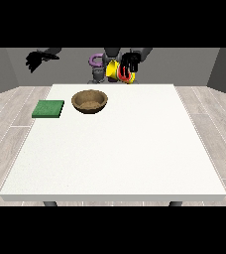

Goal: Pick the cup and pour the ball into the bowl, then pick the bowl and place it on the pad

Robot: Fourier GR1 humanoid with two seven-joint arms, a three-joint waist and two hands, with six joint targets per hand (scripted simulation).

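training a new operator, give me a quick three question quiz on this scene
1. True or false: the brown bowl rests on the green pad.
2. Which hand holds the yellow cup? A) the hand at the view's left B) the hand at the view's right
3. The pad lies on the bowl's ____ side in the view.

Key: 1 false, they lie apart on the white table. 2 B; the cup is raised above the table's far edge. 3 left.

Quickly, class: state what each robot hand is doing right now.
Hand at the view's right: shut on the yellow cup.
Hand at the view's left: holds nothing; fingers cannot be told.
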